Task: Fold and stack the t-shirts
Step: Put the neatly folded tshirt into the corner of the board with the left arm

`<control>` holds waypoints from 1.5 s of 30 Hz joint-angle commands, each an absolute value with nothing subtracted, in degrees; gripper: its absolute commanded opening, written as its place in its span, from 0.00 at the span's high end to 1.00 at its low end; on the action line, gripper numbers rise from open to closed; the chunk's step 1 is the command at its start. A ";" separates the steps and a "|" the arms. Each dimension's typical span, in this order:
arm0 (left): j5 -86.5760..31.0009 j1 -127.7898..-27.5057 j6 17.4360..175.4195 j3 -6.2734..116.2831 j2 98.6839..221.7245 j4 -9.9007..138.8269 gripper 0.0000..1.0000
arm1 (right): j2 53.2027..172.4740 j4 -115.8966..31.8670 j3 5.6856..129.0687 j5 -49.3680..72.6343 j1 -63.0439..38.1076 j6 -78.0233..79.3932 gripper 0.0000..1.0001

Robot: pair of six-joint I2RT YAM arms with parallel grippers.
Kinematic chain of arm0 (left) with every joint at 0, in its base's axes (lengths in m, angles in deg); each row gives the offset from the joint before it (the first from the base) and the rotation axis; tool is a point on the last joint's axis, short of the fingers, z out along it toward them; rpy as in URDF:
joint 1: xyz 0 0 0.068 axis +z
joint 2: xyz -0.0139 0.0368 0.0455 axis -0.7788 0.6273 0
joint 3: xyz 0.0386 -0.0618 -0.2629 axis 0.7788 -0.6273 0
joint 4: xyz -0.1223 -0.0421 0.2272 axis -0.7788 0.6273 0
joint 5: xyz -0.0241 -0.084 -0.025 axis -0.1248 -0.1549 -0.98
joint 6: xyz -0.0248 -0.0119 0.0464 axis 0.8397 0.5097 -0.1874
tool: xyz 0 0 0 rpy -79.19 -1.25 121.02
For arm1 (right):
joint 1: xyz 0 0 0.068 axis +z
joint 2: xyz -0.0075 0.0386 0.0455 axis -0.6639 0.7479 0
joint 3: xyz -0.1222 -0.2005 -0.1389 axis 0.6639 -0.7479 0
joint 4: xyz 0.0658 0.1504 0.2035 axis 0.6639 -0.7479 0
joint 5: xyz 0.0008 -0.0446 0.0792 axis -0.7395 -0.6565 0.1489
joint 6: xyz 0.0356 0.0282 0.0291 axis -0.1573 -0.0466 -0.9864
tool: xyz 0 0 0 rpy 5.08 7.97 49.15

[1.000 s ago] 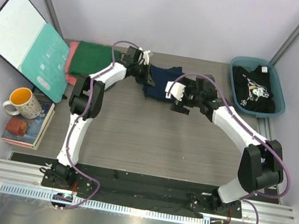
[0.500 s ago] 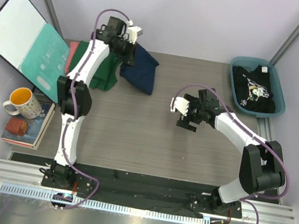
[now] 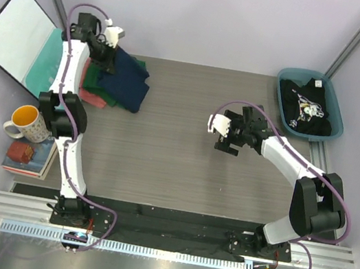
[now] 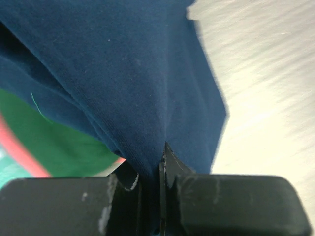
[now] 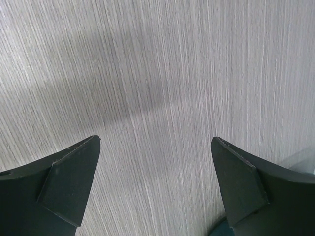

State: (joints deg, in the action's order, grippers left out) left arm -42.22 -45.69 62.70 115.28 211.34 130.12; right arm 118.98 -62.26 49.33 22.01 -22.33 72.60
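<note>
My left gripper (image 3: 107, 59) is shut on the folded navy blue t-shirt (image 3: 125, 83), holding it over the dark green t-shirt (image 3: 95, 76) and the salmon-pink t-shirt (image 3: 94, 98) at the far left. In the left wrist view the navy cloth (image 4: 133, 73) is pinched between the jaws, with green cloth (image 4: 59, 142) below it. My right gripper (image 3: 227, 137) is open and empty above the bare table (image 5: 162, 88) at mid right. The black t-shirt with white print (image 3: 304, 109) lies in the teal bin (image 3: 335, 106).
A teal-and-white board (image 3: 28, 45) leans at the far left. A yellow-and-white mug (image 3: 26, 123) and a red object (image 3: 22, 150) sit on books (image 3: 40, 155) at the left edge.
My left gripper has carried the navy t-shirt leftward from the table's middle back onto the green and pink stack. My right gripper moved slightly to the right and still hangs open.
</note>
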 commanded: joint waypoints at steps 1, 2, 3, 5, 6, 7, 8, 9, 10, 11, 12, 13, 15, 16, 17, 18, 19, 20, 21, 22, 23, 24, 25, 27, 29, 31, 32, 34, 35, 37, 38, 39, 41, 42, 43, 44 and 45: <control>-47.81 -44.03 56.91 124.94 217.06 132.39 1.00 | 118.15 -59.70 50.89 22.71 -22.52 71.75 0.00; -49.05 -44.12 56.64 127.13 217.94 133.35 1.00 | 118.33 -59.61 51.07 22.36 -22.52 71.75 0.00; -50.10 -44.38 56.64 127.33 217.78 133.10 1.00 | 118.50 -59.70 51.33 22.01 -22.52 71.75 0.00; -50.73 -45.61 55.59 126.28 216.73 131.62 1.00 | 118.59 -59.53 51.51 21.83 -22.52 71.83 0.00; -50.64 -46.05 54.62 125.32 215.33 131.00 1.00 | 118.77 -59.44 51.42 21.83 -22.52 71.66 0.00; -49.16 -46.66 53.05 124.18 214.45 130.03 1.00 | 118.68 -59.18 51.33 21.83 -22.52 71.40 0.00; -48.19 -46.67 52.86 121.64 213.74 127.85 1.00 | 118.59 -59.09 51.25 21.92 -22.52 71.31 0.00; -46.79 -46.67 52.59 120.75 213.04 127.30 1.00 | 118.51 -59.00 51.07 21.92 -22.52 71.22 0.00; -45.82 -46.23 51.98 120.13 213.03 127.30 1.00 | 118.42 -58.82 50.90 21.83 -22.61 71.22 0.00; -43.89 -45.88 51.28 119.60 213.29 127.91 1.00 | 118.33 -58.82 50.81 21.49 -22.52 71.31 0.00; -43.35 -45.53 51.36 119.68 214.16 128.35 1.00 | 118.24 -58.65 50.72 21.40 -22.52 71.40 0.00; -42.65 -44.57 51.62 119.68 214.61 128.70 1.00 | 118.15 -58.65 50.54 21.05 -22.52 71.40 0.00; -37.91 -43.59 52.59 119.33 215.49 128.19 1.00 | 118.15 -58.73 50.54 20.69 -22.61 71.66 0.00; -36.42 -42.72 52.94 119.07 216.10 127.92 1.00 | 118.15 -58.65 50.54 20.69 -22.70 71.66 0.00; -35.44 -42.19 53.20 118.81 216.19 127.57 1.00 | 118.15 -58.73 50.63 20.69 -22.70 71.66 0.00; -33.43 -41.75 54.34 118.54 216.28 126.78 1.00 | 118.24 -58.73 50.72 20.69 -22.79 71.66 0.00; -32.54 -40.87 54.87 118.19 216.37 124.86 1.00 | 118.33 -58.65 50.72 20.87 -22.79 71.66 0.00; -31.75 -40.60 55.05 118.19 216.46 124.14 1.00 | 118.42 -58.73 50.72 20.87 -22.79 71.66 0.00; -29.92 -40.34 55.23 118.19 216.63 123.61 1.00 | 118.50 -58.73 50.89 20.87 -22.79 71.57 0.00; -29.03 -40.25 55.32 118.27 216.81 122.48 1.00 | 118.68 -58.65 50.98 21.04 -22.79 71.66 0.00; -27.89 -40.25 55.40 118.45 216.98 122.03 1.00 | 118.94 -58.73 51.07 21.04 -22.79 71.66 0.00; -26.22 -40.25 55.06 118.54 217.16 121.68 1.00 | 119.12 -58.73 51.33 21.04 -22.79 71.66 0.00; -25.42 -40.25 54.88 118.71 217.42 121.24 1.00 | 119.29 -58.73 51.51 21.04 -22.79 71.75 0.00; -24.10 -40.25 54.97 118.89 218.30 120.88 1.00 | 119.82 -58.56 52.12 21.13 -22.79 71.75 0.00; -23.40 -40.25 55.66 119.33 219.18 121.06 0.90 | 120.35 -58.47 52.39 21.22 -22.79 71.66 0.00; -23.48 -40.25 56.54 119.24 219.45 121.32 0.55 | 120.53 -58.38 52.74 21.22 -22.79 71.57 0.00; -23.39 -40.16 56.90 119.07 219.53 121.76 0.48 | 120.61 -58.47 52.83 20.96 -22.79 71.66 0.00; -22.61 -40.25 57.34 117.93 219.27 121.76 0.41 | 120.79 -58.38 53.00 20.52 -22.79 71.66 0.01; -21.47 -40.25 57.95 117.31 219.01 121.68 0.23 | 120.70 -58.38 53.09 20.43 -22.87 71.57 0.00; -20.32 -40.16 58.92 114.69 217.43 120.54 0.00 | 120.79 -58.38 53.09 20.34 -22.79 71.48 0.00; -17.97 -40.16 59.88 113.37 216.64 119.84 0.00 | 120.70 -58.47 53.09 20.43 -22.79 71.40 0.00; -16.47 -39.99 60.76 109.87 214.37 116.44 0.00 | 120.79 -58.47 53.00 20.43 -22.79 71.31 0.00; -13.57 -39.99 62.51 106.16 211.99 112.73 0.00 | 120.62 -58.47 52.92 20.43 -22.79 71.31 0.00; -13.11 -39.99 62.96 102.75 209.45 109.32 0.00 | 120.62 -58.47 52.91 20.34 -22.79 71.40 0.00; -12.94 -39.99 63.40 101.33 208.30 107.63 0.00 | 120.70 -58.47 52.83 20.34 -22.70 71.31 0.00; -13.02 -39.90 64.19 100.09 207.07 106.13 0.00 | 120.53 -58.56 52.74 20.34 -22.79 71.48 0.01; -13.46 -40.07 64.54 98.43 206.01 104.20 0.00 | 120.61 -58.47 52.74 20.43 -22.79 71.48 0.00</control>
